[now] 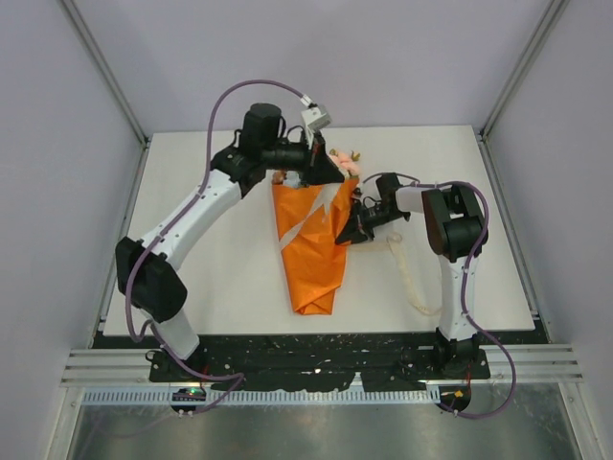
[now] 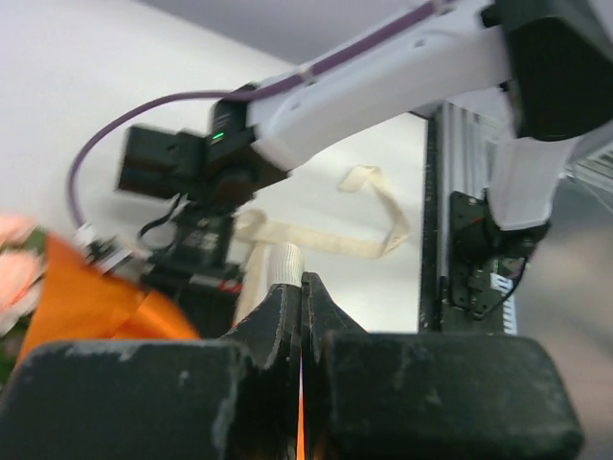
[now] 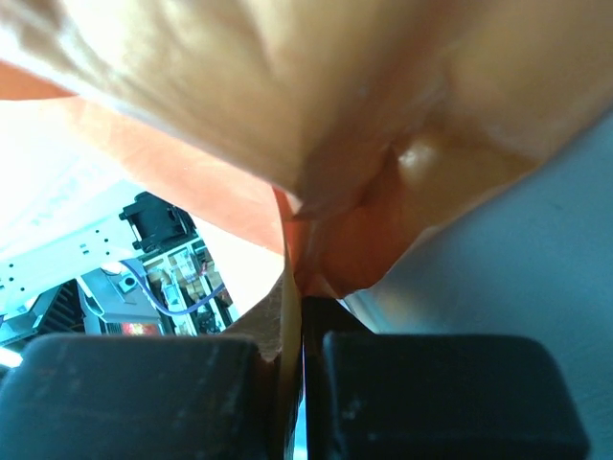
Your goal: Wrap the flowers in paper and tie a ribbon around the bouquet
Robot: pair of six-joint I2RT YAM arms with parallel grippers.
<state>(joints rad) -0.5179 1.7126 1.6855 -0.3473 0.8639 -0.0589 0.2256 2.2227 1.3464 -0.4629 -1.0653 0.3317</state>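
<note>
White table (image 1: 230, 287). Left gripper (image 2: 301, 287) is clamped tight on the ribbon (image 2: 326, 240). Right gripper (image 3: 295, 331) pinches ribbon against the paper (image 1: 311, 259). One paper cone, one ribbon, one bunch of flowers (image 1: 345, 160).

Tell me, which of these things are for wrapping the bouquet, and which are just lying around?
For the job: orange paper, flowers, ribbon, left gripper, right gripper.
Just there: table, purple cables, metal frame.

Lab cell: aluminium posts (image 1: 105, 69), white walls (image 1: 306, 57)
</note>
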